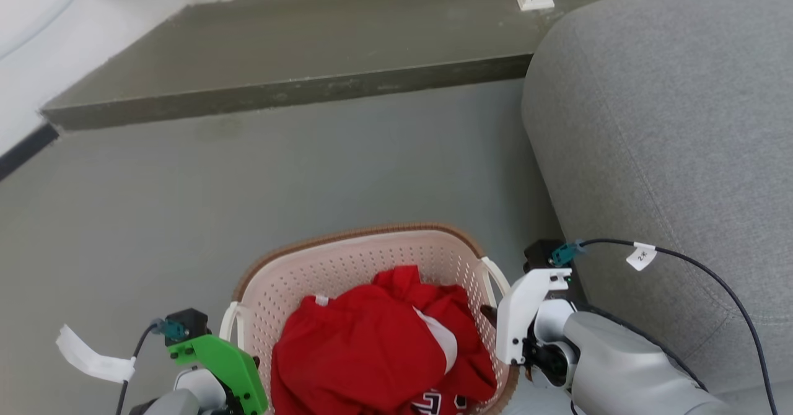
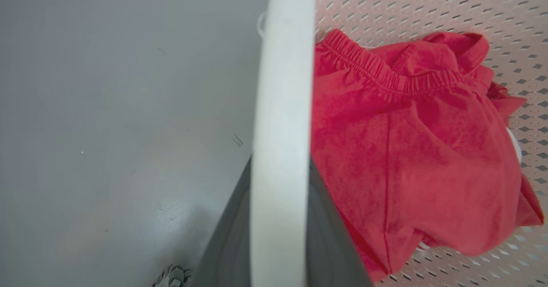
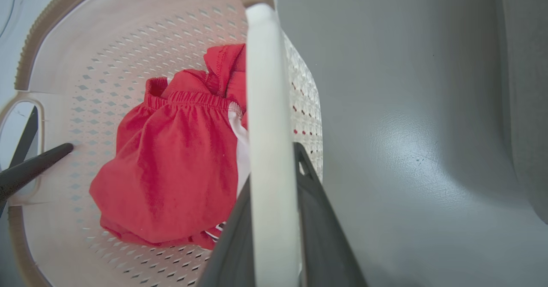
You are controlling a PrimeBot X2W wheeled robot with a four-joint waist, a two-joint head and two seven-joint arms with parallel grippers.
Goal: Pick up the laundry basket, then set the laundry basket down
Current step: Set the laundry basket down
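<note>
Grey floor (image 1: 310, 173) runs to a far step (image 1: 279, 93), with a sofa (image 1: 669, 124) on the right. The laundry basket (image 1: 347, 260) lies near, holding red clothes (image 1: 372, 340); whether it is off the floor cannot be told. The left end effector (image 2: 280, 162) is clenched on the left handle (image 2: 280, 85), and the right end effector (image 3: 274, 167) on the right handle (image 3: 265, 64). An uneven lift would likely tilt the basket, and a slim handle could slide along the fingers. The right wrist view shows the left fingers (image 3: 38, 165) straddling their handle. The head view hides them but shows the sofa close beside the right arm (image 1: 619, 365).
</note>
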